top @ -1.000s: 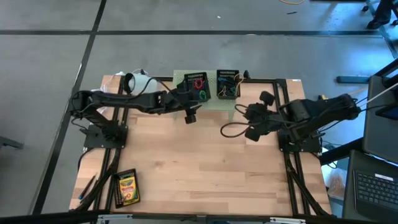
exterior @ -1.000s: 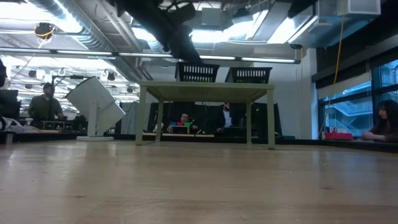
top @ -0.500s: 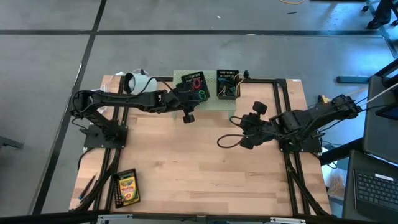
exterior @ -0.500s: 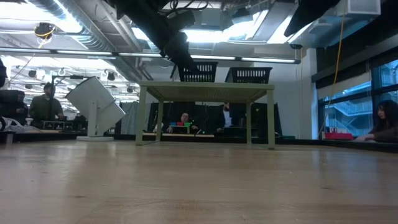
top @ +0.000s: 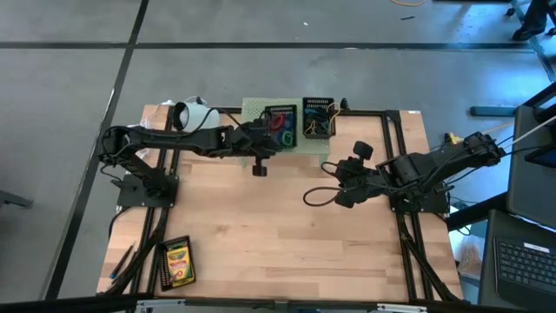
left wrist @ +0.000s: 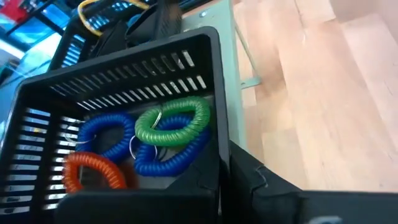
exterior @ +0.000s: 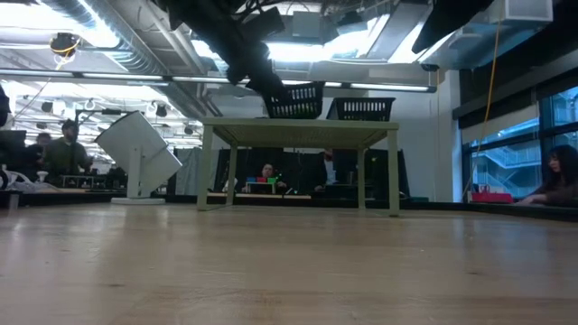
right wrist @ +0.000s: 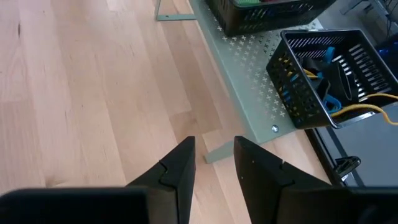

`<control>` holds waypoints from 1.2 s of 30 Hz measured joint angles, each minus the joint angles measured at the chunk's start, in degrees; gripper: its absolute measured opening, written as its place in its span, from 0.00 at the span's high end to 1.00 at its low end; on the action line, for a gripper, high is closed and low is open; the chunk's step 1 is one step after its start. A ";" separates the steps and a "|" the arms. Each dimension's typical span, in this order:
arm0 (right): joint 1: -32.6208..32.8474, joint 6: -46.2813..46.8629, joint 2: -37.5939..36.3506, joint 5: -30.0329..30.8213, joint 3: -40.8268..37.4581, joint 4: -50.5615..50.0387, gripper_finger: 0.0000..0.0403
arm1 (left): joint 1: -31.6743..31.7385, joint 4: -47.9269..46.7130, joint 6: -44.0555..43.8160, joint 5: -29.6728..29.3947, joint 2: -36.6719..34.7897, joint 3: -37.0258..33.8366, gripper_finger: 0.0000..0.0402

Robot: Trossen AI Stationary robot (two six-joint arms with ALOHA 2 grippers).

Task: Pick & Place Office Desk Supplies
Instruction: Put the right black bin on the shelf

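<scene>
On the pale green perforated stand (top: 250,110) at the table's far edge stand two black baskets. The left basket (top: 281,118) holds blue, green and red coil loops (left wrist: 171,121). My left gripper (left wrist: 224,180) is shut on this basket's near wall. In the low view the basket (exterior: 293,99) sits tilted on the stand (exterior: 298,134). The right basket (right wrist: 323,74) holds yellow and blue items. My right gripper (right wrist: 214,155) hovers open over the wood, just near of the stand's right front corner. A yellow-and-green crayon box (top: 177,263) lies flat at the near left. My left gripper pinches the left basket's near wall close to a corner (left wrist: 217,146), one finger inside the basket and one outside. The fingers come from the table's left side, slanting down. The basket is tipped, part of it still over the stand.
A white rounded lamp-like object (top: 189,115) stands at the far left beside the stand. Black frame rails (top: 408,235) run along the table's left and right sides. A loose cable loop (top: 314,196) hangs by the right arm. People sit in the room beyond the table.
My left gripper has shut on the left basket's near wall. The basket has turned a little, shifted toward the table's right and tipped on the stand. My right arm came toward the table's left and near side early on, then held still.
</scene>
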 joint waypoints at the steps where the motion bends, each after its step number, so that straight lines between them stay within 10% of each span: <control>1: 0.00 -0.01 0.00 0.01 0.00 0.00 0.72 | 0.03 0.00 0.51 0.11 0.00 0.00 0.99; 15: -0.02 -0.03 0.00 0.00 0.00 0.02 0.72 | 5.68 -2.33 -1.97 10.89 0.00 3.86 0.99; 36: -0.02 -0.66 0.02 -0.47 0.00 -0.11 0.72 | 5.48 -15.65 -3.50 5.47 9.16 16.34 0.97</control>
